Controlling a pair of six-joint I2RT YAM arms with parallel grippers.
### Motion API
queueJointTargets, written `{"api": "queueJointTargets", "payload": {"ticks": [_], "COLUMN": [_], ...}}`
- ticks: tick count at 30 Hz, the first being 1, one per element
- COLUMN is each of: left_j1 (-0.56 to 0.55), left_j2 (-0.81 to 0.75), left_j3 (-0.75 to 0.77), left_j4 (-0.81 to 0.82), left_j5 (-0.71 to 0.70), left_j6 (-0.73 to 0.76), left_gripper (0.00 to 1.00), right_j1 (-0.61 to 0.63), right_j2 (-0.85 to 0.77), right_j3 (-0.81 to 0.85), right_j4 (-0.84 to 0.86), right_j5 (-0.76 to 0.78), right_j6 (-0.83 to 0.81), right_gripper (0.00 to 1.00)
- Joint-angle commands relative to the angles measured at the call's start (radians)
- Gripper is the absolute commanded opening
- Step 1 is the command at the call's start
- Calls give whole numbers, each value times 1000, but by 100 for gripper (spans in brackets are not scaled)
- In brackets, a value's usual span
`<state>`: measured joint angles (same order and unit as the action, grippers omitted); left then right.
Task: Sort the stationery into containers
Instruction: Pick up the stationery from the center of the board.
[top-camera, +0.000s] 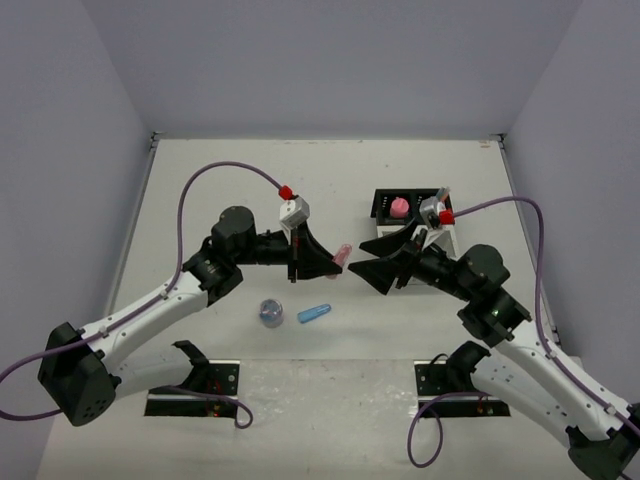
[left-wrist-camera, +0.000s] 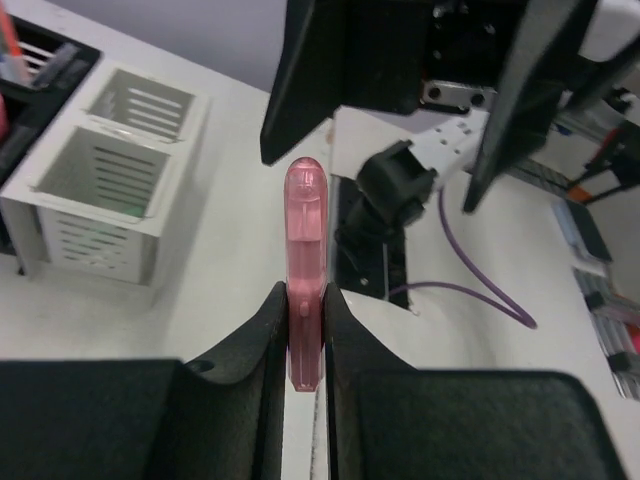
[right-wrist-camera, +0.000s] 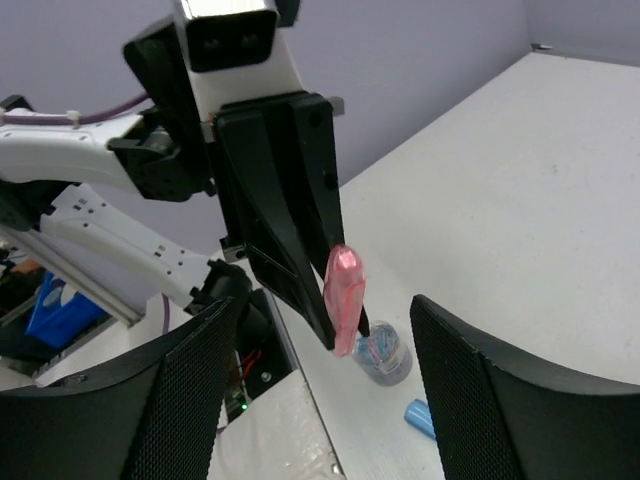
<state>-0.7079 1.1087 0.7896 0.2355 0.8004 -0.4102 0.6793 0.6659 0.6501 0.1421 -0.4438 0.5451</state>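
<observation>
My left gripper (top-camera: 333, 262) (left-wrist-camera: 303, 295) is shut on a pink capsule-shaped piece (top-camera: 343, 255) (left-wrist-camera: 304, 240) and holds it above the table, its rounded end sticking out. My right gripper (top-camera: 357, 257) (right-wrist-camera: 325, 310) is open and faces it, with the capsule (right-wrist-camera: 343, 298) at the mouth of its jaws and touching neither finger. A blue capsule (top-camera: 314, 313) (right-wrist-camera: 420, 418) and a round blue-grey roll (top-camera: 270, 312) (right-wrist-camera: 385, 352) lie on the table below. The black organiser (top-camera: 384, 203) holds a pink item (top-camera: 398, 207). The white organiser (left-wrist-camera: 110, 170) stands beside it, mostly hidden under my right arm in the top view.
Both arm base plates (top-camera: 205, 385) sit at the table's near edge. Purple cables (top-camera: 230, 170) loop over each arm. Grey walls enclose the table (top-camera: 250, 180) on three sides.
</observation>
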Motion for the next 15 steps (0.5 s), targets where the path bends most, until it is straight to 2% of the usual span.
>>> {"api": "queueJointTargets", "payload": {"ticks": [1,6,11,12,13,15], "left_j1": [0,-4,-5,-5,-6,-7], "left_j2": [-36,-38,-20,-16,-11,-2], "left_j3": [-54,-72,-57,-52,-48,-39], "left_j4": [230,274,271,271,269,259], "left_j5": [218,234,233,232,231,227], "left_j6": [-102,-128,-135,-135,-135,-132], "left_gripper": [0,0,0,0,0,0], "right_j1": [0,10,43,56,67,80], "right_j2": [8,59,100,112,122,138], "right_j3": [69,87,101,104,109,115], "right_j4": [10,30,35,35,36,38], "right_j5": [-138,-167,-166,-161,-159,-158], "right_j6": [-30,-25,-37,-43,-48,-54], "right_gripper": [66,51,49,44,33,1]}}
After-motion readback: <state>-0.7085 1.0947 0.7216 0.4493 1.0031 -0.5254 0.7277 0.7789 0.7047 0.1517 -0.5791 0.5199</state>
